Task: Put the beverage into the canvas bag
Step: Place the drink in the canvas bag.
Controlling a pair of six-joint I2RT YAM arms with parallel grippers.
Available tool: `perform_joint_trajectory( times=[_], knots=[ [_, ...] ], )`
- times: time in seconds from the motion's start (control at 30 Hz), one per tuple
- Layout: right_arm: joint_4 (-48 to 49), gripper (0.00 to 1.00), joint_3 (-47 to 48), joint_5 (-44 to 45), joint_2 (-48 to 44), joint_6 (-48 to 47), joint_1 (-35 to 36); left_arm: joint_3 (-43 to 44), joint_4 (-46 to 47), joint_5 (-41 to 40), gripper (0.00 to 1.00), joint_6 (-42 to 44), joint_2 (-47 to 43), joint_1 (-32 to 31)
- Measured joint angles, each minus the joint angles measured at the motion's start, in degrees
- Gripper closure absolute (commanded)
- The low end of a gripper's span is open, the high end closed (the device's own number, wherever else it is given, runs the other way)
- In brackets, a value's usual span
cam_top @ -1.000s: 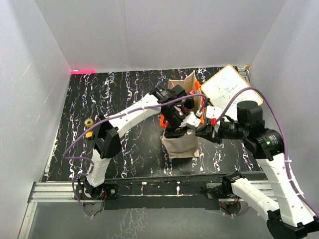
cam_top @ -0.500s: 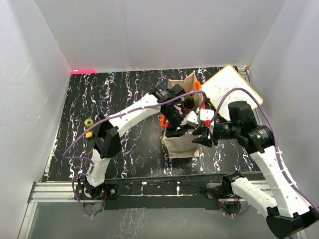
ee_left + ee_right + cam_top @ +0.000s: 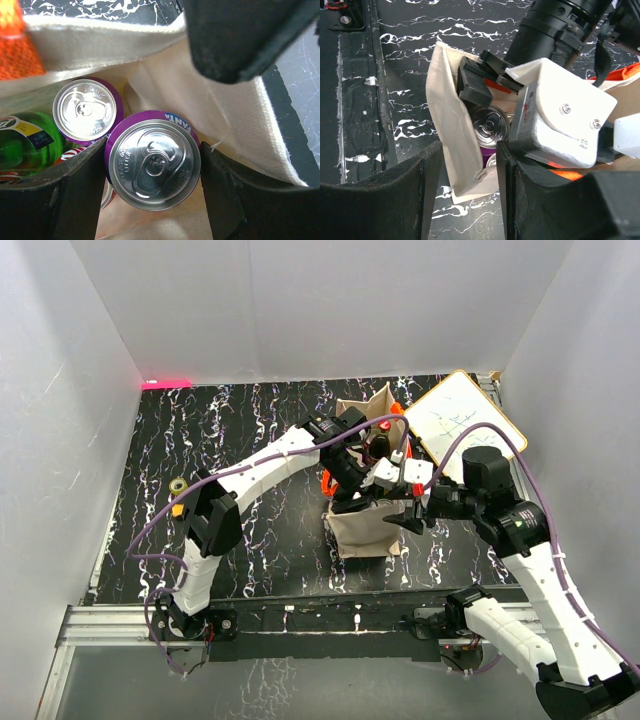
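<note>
Both at canvas bag (image 3: 365, 530) rim: left hand (image 3: 152, 170) grasping purple can (image 3: 150, 155), right hand (image 3: 468, 156) released.

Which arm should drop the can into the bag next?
Left. The left tool grips the purple can inside the bag; the right tool only straddles the bag's rim, jaws apart.

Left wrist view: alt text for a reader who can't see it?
The left gripper clasps a purple Fanta can upright inside the canvas bag. Beside it are a second purple can and a green bottle; an orange handle shows top left.
</note>
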Motion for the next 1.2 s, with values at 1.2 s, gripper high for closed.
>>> perform_joint_trajectory(
  times=[1.2],
  knots=[
    [-11.0,0.66,6.0,-1.7,8.7,-16.5,-0.1,0.8,-1.1,1.9,1.0,0.3,1.0,0.7]
  ],
)
